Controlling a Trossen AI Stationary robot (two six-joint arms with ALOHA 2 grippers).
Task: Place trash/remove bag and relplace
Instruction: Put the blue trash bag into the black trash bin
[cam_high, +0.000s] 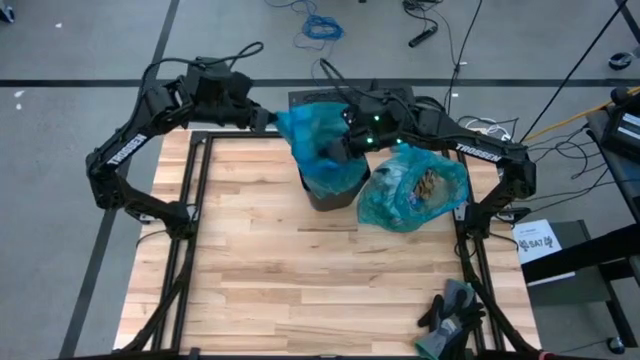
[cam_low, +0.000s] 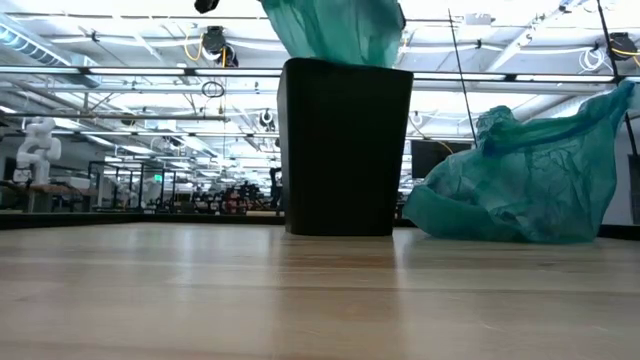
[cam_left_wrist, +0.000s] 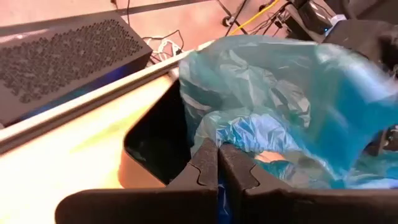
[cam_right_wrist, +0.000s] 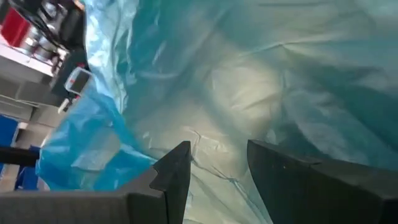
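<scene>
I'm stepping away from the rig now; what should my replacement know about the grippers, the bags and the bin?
Left gripper: shut on the new bag at the bin's rim.
Right gripper: open, inside the new bag, spreading it.
Bin: at the table's back centre.
Full bag: out, lying on the table beside the bin on the right arm's side, trash inside.
Done: trash bagged, old bag removed.
Left: seat the new bag fully in the bin.

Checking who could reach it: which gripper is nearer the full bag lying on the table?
Right. The right gripper is above the bin, beside the full bag; the left gripper is beyond the bin.
</scene>
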